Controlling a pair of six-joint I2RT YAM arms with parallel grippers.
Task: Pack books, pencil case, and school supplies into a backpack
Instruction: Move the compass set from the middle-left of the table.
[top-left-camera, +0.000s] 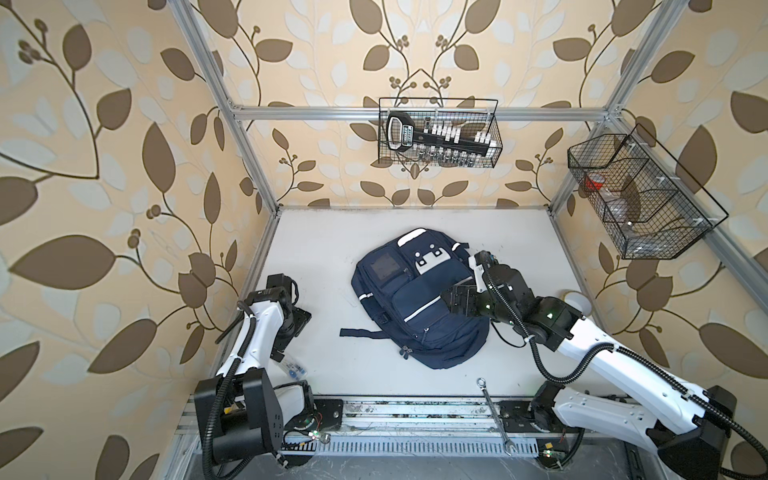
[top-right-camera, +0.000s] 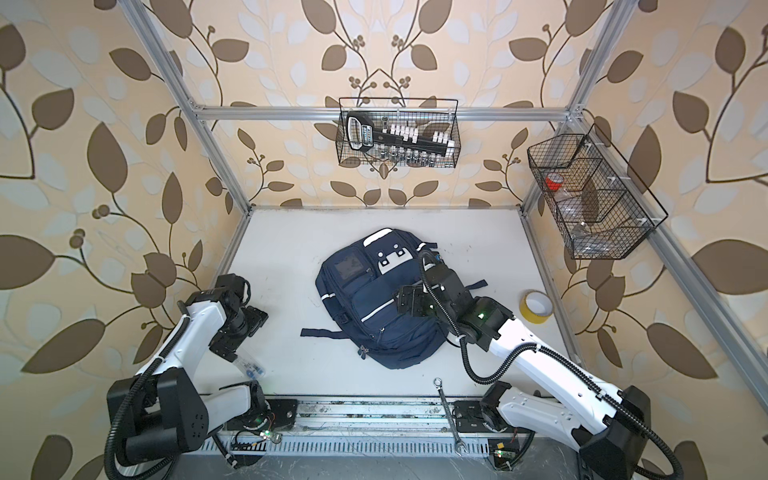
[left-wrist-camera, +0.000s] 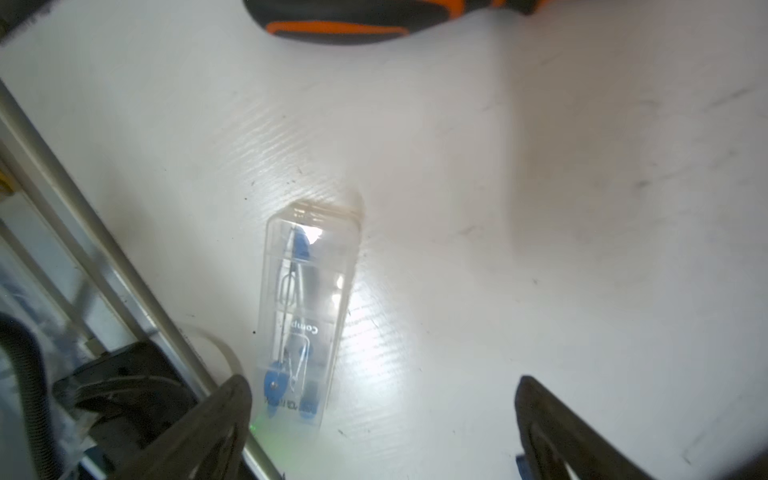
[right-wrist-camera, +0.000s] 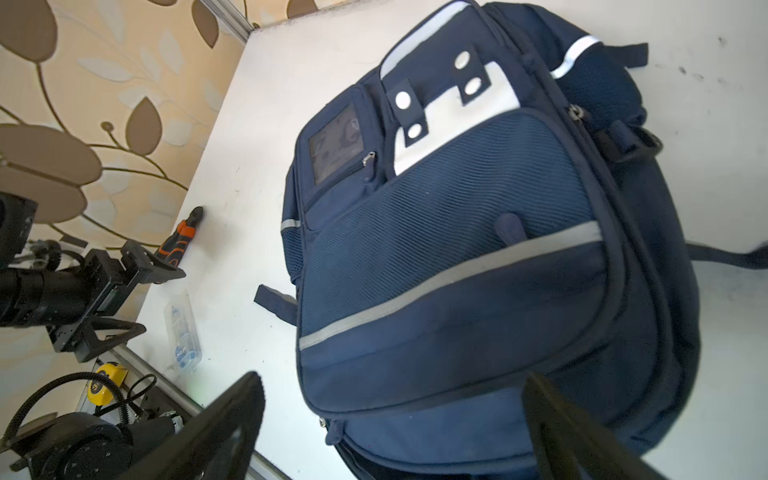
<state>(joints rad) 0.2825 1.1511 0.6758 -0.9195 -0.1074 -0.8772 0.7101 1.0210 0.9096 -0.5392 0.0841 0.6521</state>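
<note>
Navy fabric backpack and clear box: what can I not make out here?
- Navy fabric backpack: its inside, all views; its own fabric hides it.
- Clear plastic box with blue contents: label print, left wrist view; blurred, glare.
- Orange-and-black tool handle: cut off by left wrist view's edge.

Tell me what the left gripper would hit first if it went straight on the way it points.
Probably the clear plastic box, which lies flat on the white table just ahead of the open left gripper, nearer one finger. Depth is unclear; it might instead meet bare table beside it.
</note>
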